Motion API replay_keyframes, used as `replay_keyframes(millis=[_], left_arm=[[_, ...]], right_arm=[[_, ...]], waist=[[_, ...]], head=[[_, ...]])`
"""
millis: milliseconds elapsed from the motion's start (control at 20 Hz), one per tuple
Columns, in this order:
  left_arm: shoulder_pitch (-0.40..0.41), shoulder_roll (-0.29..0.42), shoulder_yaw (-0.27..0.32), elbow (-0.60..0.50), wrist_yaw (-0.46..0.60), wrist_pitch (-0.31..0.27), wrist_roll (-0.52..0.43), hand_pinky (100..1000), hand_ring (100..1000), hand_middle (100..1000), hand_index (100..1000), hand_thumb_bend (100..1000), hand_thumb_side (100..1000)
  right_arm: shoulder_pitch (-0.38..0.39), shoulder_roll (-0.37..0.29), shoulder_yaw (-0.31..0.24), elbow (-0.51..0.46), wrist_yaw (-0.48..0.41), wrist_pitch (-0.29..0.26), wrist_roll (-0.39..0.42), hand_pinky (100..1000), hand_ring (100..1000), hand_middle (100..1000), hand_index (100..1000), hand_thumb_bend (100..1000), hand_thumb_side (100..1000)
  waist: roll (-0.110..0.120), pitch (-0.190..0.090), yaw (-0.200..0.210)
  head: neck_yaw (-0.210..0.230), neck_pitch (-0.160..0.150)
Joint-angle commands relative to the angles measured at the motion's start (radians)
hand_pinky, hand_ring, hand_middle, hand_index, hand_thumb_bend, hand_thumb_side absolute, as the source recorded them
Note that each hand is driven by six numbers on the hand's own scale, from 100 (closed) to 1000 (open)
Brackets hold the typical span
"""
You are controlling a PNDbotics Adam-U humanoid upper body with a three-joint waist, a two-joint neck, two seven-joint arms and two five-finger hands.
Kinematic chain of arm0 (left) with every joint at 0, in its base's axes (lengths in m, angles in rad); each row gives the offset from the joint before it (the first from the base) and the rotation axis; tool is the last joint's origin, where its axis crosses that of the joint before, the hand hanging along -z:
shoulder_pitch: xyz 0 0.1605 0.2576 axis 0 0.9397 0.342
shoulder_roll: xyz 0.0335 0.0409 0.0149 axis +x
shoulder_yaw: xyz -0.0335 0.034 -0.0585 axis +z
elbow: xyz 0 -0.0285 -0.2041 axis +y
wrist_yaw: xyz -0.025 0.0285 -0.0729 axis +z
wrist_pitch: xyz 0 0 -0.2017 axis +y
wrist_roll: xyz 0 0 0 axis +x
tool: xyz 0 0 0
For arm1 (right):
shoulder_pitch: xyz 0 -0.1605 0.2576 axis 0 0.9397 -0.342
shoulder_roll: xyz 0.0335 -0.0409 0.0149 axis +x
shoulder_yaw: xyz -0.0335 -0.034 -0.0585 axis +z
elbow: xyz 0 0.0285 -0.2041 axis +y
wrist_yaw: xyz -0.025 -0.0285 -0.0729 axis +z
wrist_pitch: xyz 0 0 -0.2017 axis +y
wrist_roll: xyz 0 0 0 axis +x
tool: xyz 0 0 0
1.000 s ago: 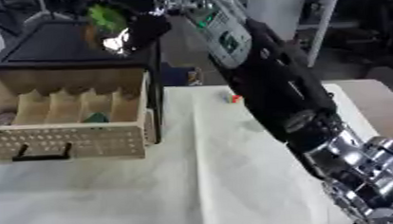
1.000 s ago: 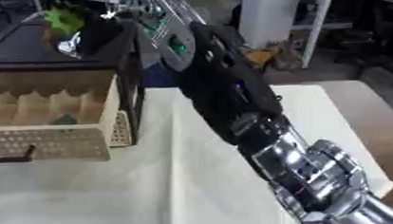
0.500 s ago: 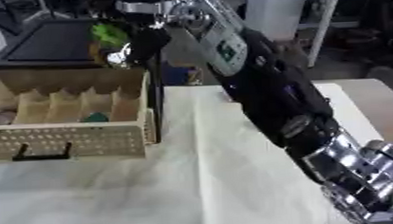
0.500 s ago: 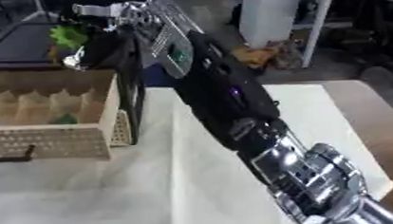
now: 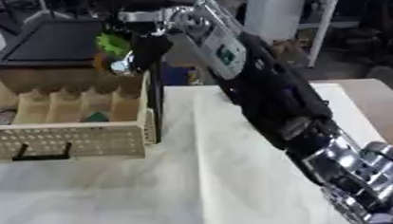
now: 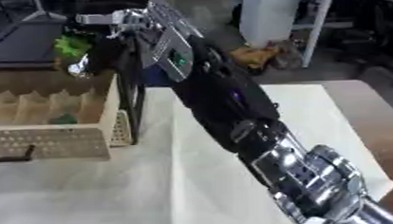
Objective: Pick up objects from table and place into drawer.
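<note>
- Your right hand (image 5: pixel 143 52): fingers curled round a green object (image 5: pixel 112 43), held above the far right corner of the drawer (image 5: pixel 68 138). Half a second ago it sat slightly farther back and higher; it has come down toward the drawer's rear wall.
- Green object: bright green, leafy-looking, with a pale or shiny bit below it; what it is cannot be told. In the hand, not yet inside the drawer.
- Your right arm (image 5: pixel 274 96): stretches from the near right corner across the white cloth (image 5: pixel 178 181) to the far left.
- Drawer: pulled open at left, pale, with divided compartments; a small green item (image 5: pixel 94 117) lies in one right-hand compartment, a greyish item (image 5: pixel 0 117) at far left.
- Your left hand: not in sight.
</note>
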Motion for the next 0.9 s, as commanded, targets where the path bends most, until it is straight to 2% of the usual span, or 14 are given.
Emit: replay_keyframes(millis=[50,200,250,450,700,900], left_arm=[[-0.012,0.009,0.002,-0.012,0.000,0.001,0.000,561,547,623,785,100,1000],[-0.014,0.009,0.002,-0.012,0.000,0.003,0.000,561,547,623,785,100,1000],[-0.014,0.009,0.002,-0.012,0.001,0.003,0.000,561,547,623,785,100,1000],[-0.015,0.009,0.003,-0.012,0.002,0.003,0.001,561,547,622,784,100,1000],[-0.016,0.008,0.003,-0.012,0.000,0.004,0.002,560,547,621,783,100,1000],[-0.017,0.008,0.003,-0.012,0.000,0.005,0.001,560,547,622,784,100,1000]], right_arm=[[-0.020,-0.019,-0.003,-0.011,-0.005,-0.008,0.016,501,657,597,740,335,451],[-0.020,-0.033,0.001,-0.025,-0.017,-0.013,0.032,541,703,627,773,403,445],[-0.020,-0.036,0.002,-0.027,-0.018,-0.013,0.037,553,719,643,792,459,443],[-0.018,-0.042,0.001,-0.028,-0.016,-0.014,0.053,569,738,663,816,522,437],[-0.021,-0.042,-0.002,-0.025,-0.018,-0.031,0.082,623,787,734,884,668,413],[-0.025,-0.043,-0.009,-0.025,-0.026,-0.040,0.105,641,799,745,905,690,415]], waist=[[0.006,-0.012,-0.001],[0.004,-0.012,-0.002],[0.004,-0.012,-0.002],[0.004,-0.011,-0.001],[0.004,-0.009,-0.002],[0.003,-0.008,-0.003]], head=[[0.002,0.001],[0.002,0.001],[0.002,0.001],[0.003,0.001],[0.003,0.002],[0.003,0.002]])
